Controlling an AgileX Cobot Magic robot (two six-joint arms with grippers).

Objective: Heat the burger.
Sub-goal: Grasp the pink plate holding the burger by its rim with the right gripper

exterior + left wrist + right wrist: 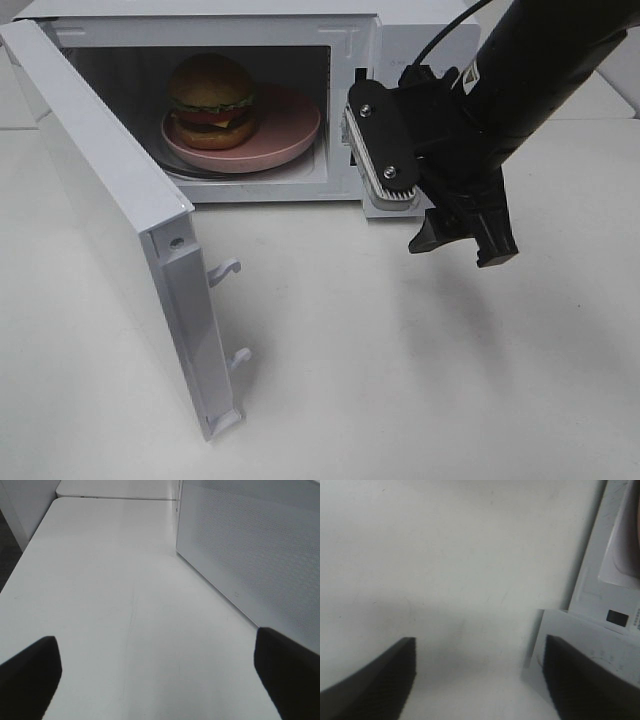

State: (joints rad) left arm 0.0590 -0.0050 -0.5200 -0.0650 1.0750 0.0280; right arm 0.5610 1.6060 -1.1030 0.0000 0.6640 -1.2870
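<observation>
The burger (211, 93), with its glossy brown bun, lettuce and dark patty, sits on a pink plate (290, 125) inside the open microwave (350, 30). My right gripper (462, 245) hangs in front of the microwave's right-hand control panel, clear of the cavity. In the right wrist view the right gripper (480, 690) is open over bare table with nothing between its fingers. My left gripper (157, 680) shows only in the left wrist view. It is open and empty over the table, beside the dotted panel of the door (250, 550).
The microwave door (110, 220) stands swung wide open toward the front left, its two latch hooks (228, 270) sticking out. The white table (400, 380) spreads in front of the microwave. A corner of the microwave front (600, 630) shows in the right wrist view.
</observation>
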